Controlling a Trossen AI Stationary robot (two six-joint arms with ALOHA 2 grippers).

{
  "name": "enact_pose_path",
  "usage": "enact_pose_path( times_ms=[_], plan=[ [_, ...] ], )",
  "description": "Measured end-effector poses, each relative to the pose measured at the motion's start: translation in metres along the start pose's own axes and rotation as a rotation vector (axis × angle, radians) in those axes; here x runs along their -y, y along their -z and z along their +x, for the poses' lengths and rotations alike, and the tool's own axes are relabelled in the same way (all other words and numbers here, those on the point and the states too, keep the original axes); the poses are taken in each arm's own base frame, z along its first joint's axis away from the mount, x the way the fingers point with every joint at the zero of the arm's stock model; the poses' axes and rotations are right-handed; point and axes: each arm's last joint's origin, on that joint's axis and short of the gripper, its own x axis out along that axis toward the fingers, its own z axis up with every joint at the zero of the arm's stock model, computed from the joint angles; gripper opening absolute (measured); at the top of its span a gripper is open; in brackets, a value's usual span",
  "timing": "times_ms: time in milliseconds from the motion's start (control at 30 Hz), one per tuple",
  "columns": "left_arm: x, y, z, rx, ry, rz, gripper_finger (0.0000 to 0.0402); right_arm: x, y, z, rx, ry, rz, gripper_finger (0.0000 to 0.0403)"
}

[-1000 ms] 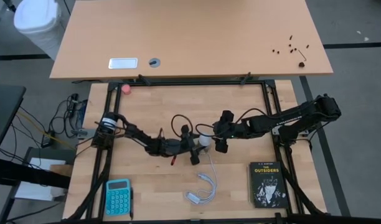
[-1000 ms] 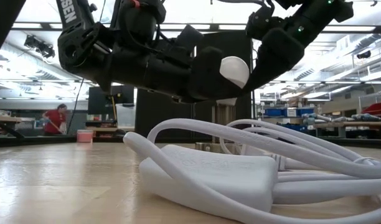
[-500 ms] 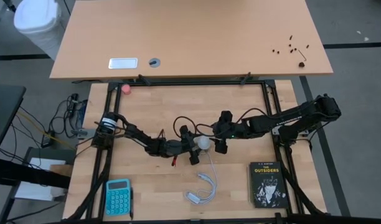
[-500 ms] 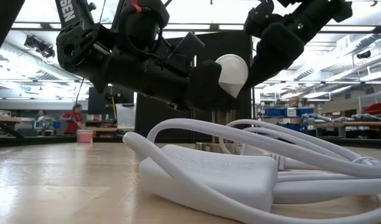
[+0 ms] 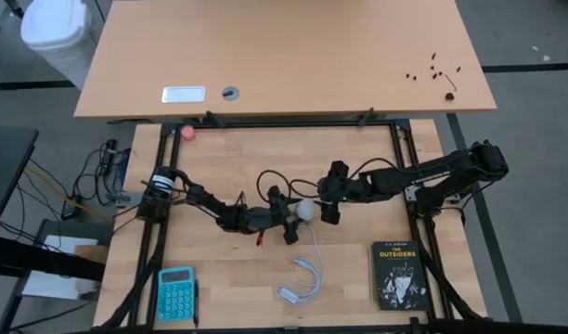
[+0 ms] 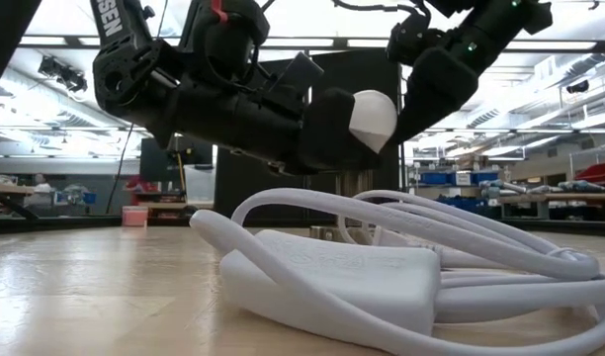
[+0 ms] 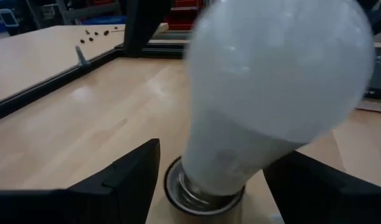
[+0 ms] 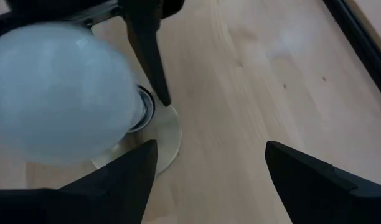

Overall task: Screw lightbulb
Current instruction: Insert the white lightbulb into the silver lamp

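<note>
White lightbulb (image 7: 274,93) — between left hand (image 5: 286,219) fingers, spread | right hand (image 5: 329,197) — spread, beside

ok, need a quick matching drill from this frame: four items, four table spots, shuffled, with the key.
Items:
1. lightbulb
2. calculator
3. book
4. pink cylinder

Places:
A. near right corner
B. far left edge
C. mid-table, between the two grippers
D. near left corner

Pairs: 1-C, 2-D, 3-A, 4-B
</note>
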Motion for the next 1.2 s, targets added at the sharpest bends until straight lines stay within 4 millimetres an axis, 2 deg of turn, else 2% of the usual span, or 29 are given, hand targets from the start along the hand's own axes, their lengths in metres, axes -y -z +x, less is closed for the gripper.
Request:
enact_pose_path(
  times_ms=[433,633,1200],
  plan=[
    [-0.004,-0.001,0.002,0.009,-0.039,-0.046,0.0280,0.003,-0.004,-0.002,-0.013,-0.017,-0.012,0.0309],
    [-0.001,-0.004,-0.001,0.047,-0.098,-0.067,0.0280,0.006,-0.006,-0.011,0.010,-0.043,0.005,0.0309],
    [0.008,-0.005,-0.006,0.058,-0.048,-0.137,0.0280,0.010,-0.004,-0.016,-0.013,-0.059,0.018,0.0309]
  ],
)
